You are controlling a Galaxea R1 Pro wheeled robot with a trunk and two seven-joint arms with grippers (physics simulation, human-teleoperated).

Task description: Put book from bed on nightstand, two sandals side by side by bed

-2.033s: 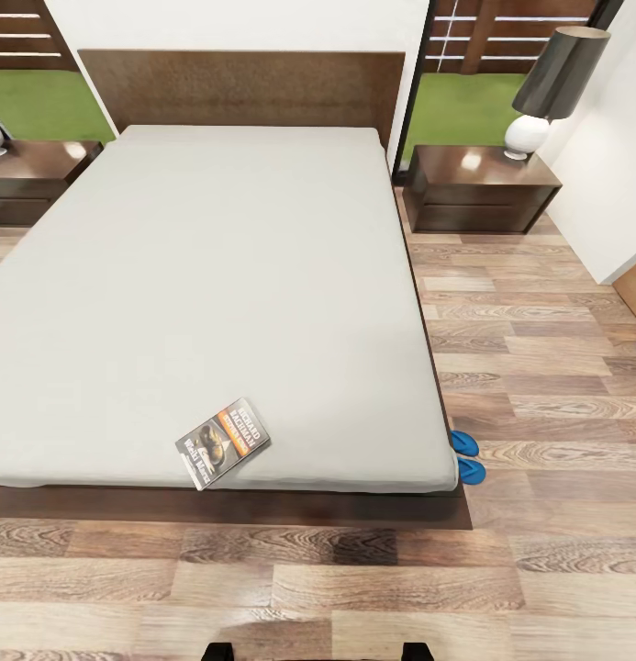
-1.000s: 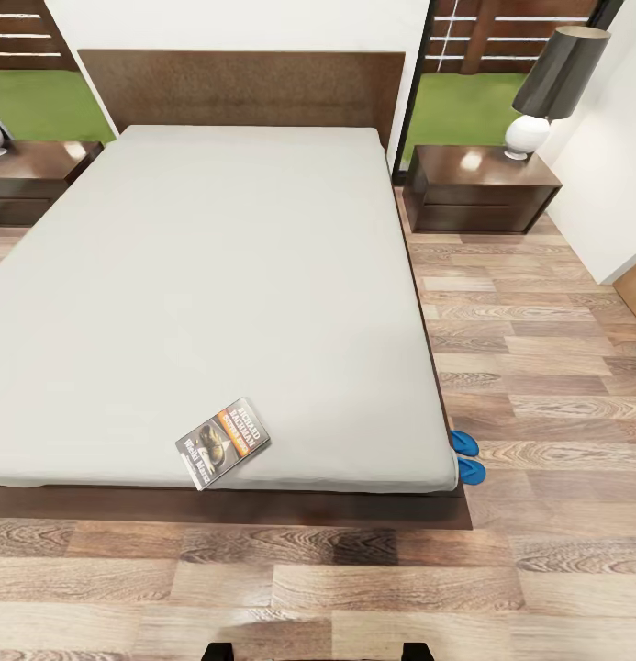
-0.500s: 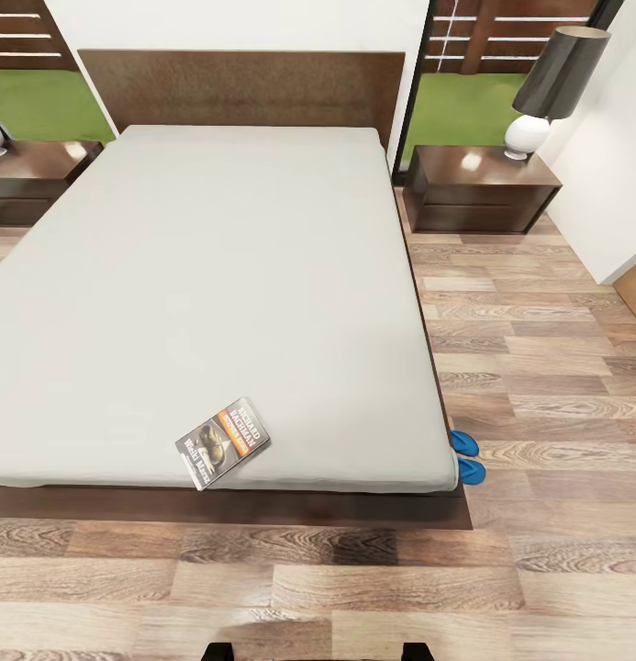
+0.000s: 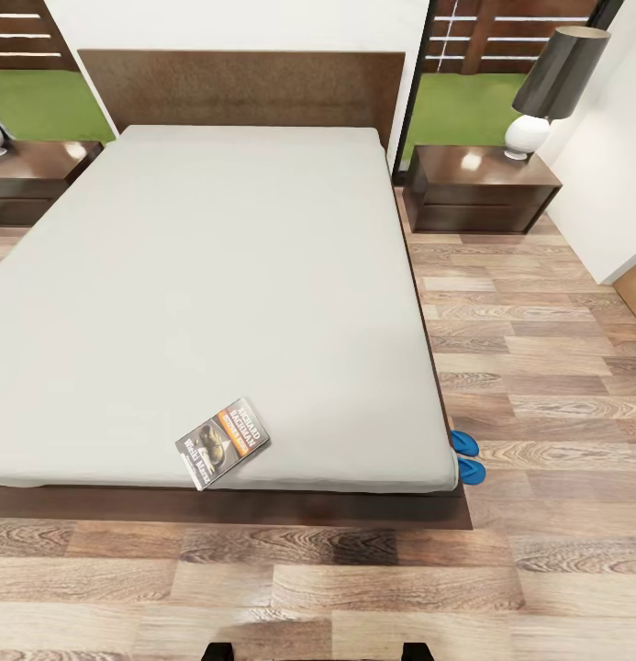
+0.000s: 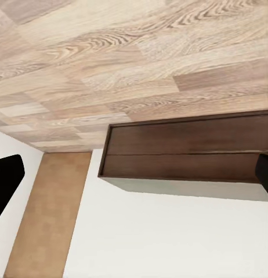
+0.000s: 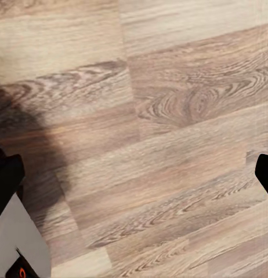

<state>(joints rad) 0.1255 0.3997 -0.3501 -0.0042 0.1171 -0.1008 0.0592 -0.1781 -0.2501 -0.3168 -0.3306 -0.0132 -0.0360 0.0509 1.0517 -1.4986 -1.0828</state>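
Book [image 4: 223,442] first: it lies flat on the grey mattress of the bed [image 4: 217,275], close to the foot edge and a little left of the middle, turned at a slant, with nothing on it or beside it; the two sandals [image 4: 466,457] sit on the plank floor [image 4: 538,367] at the bed's foot corner on the robot's right, touching or nearly so, partly tucked against the frame, so how neatly they pair up I cannot tell. Both hands hang low in front of the base; the left gripper [image 5: 134,179] has its fingertips wide apart at the margins of its own camera, facing a dark wooden cabinet against a white wall; the right gripper [image 6: 134,179] is likewise spread, over bare boards, and neither holds anything. As I judge it, the trouble ahead is the book itself; thin and flat on soft bedding, it gives fingers little to catch, and a clumsy push could slide it off the foot edge. The nightstand [image 4: 481,188] on the right carries a lamp [image 4: 547,87] toward its far right, so the book should land on the bare near part; the other nightstand [image 4: 33,174] also bears something white at its far edge. The way along the right side of the bed looks open, apart from the sandals by the corner.
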